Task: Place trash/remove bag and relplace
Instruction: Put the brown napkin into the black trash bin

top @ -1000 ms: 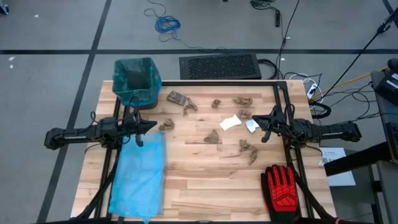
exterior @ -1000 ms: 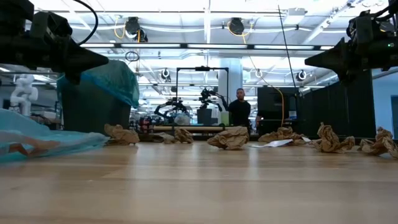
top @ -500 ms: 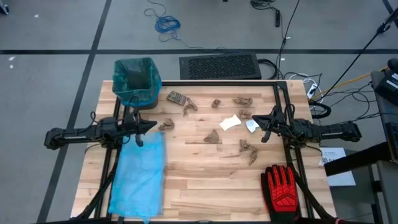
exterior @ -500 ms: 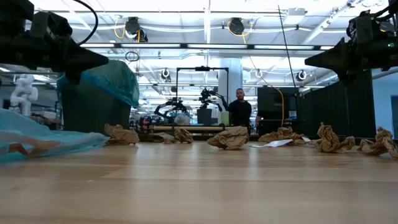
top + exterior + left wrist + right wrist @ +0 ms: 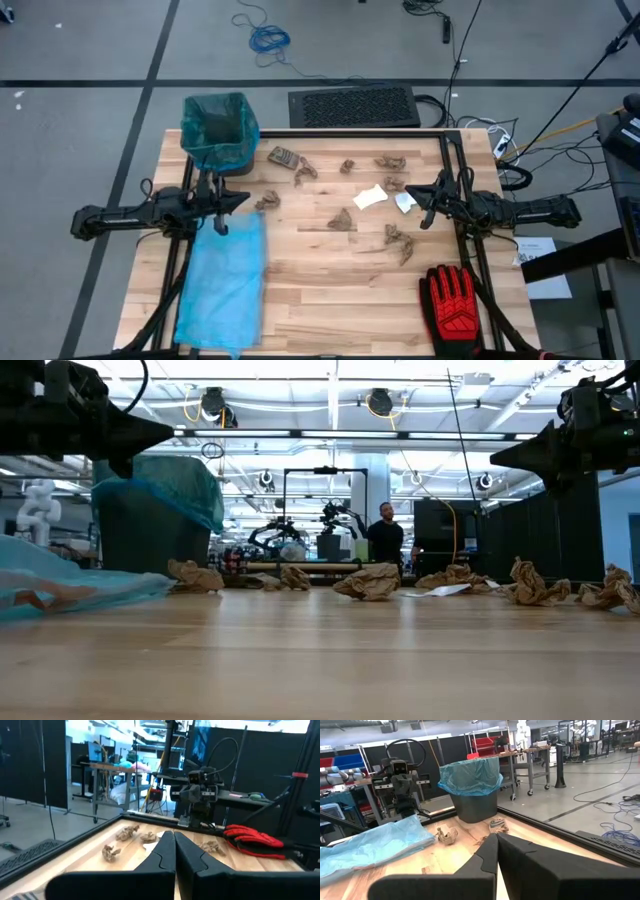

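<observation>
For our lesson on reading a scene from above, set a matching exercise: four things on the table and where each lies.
Things:
1. dark bin with teal liner
2. flat blue plastic bag
3. red-and-black glove
4. white crumpled scrap

Places:
A. near right corner
B. far left corner
C. mid-table, nearer the right arm
D. near left side

Pairs: 1-B, 2-D, 3-A, 4-C

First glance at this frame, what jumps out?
The red glove at the table's near right corner and the flat blue bag spread down its left side. Next, the bin with its teal liner at the far left corner, and crumpled brown paper scraps scattered across the middle. The left gripper and right gripper hang shut at either side.
</observation>
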`<action>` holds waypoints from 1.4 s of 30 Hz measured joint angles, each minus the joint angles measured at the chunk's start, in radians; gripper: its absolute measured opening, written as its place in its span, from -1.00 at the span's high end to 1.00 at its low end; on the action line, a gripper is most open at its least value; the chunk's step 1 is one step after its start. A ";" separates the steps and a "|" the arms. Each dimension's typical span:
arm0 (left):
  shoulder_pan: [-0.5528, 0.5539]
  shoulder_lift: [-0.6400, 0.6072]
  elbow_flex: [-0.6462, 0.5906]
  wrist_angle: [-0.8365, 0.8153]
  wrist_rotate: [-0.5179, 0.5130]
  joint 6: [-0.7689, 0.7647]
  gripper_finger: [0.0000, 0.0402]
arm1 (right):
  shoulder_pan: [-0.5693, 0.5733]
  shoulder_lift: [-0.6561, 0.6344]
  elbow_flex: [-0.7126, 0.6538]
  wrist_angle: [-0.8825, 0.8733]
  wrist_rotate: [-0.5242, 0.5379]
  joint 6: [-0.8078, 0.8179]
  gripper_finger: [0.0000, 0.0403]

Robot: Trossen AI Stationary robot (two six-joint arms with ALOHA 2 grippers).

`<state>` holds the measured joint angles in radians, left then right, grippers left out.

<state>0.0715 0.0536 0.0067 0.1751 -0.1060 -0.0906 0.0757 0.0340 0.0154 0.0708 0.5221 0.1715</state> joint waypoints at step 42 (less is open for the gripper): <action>0.029 1.257 0.500 -0.353 -0.188 0.029 0.23 | 0.000 0.000 0.000 0.000 0.001 -0.011 1.00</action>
<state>0.1004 1.3103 0.5064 -0.1783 -0.2939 -0.0620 0.0757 0.0341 0.0154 0.0711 0.5236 0.1601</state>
